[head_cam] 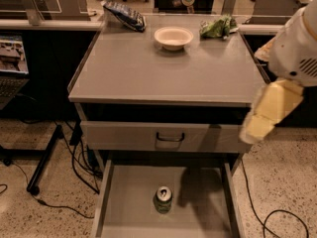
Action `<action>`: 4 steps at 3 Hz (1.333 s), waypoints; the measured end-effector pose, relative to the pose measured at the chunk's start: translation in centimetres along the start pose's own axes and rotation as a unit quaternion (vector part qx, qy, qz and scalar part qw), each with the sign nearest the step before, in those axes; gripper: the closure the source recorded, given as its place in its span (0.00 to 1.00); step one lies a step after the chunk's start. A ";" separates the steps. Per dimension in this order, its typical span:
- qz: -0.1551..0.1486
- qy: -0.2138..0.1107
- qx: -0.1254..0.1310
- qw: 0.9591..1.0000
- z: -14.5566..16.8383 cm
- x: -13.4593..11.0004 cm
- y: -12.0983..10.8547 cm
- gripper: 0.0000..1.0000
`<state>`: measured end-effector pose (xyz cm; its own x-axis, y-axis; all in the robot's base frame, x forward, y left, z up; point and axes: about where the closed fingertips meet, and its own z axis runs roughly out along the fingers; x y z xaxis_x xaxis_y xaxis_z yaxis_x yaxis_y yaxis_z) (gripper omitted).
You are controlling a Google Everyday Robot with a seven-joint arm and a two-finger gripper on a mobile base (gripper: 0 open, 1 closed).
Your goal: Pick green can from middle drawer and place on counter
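Camera view: I have the gripper (258, 124) off the counter's (148, 73) front right corner (open or closed, I cannot tell). The green can (163, 199) stands upright in the open middle drawer (124, 207) below the front edge. This looks like the approach; next comes a descent onto the can.

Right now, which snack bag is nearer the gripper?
The green bag, back right on the counter; blue bag sits back left. Gripper hangs at front right.
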<state>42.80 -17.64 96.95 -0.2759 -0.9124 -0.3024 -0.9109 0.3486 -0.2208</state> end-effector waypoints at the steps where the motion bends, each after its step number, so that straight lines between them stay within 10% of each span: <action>1: 0.080 -0.059 -0.012 0.995 2.4 -3.2 3.5 0.00; 3: 0.156 -0.226 -0.080 0.958 13.6 -5.6 6.1 0.00; 4: 0.136 -0.247 -0.081 0.956 14.1 -6.1 5.8 0.00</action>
<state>43.51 -7.05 84.38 -0.3668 -0.5668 -0.7378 -0.8726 0.4844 0.0617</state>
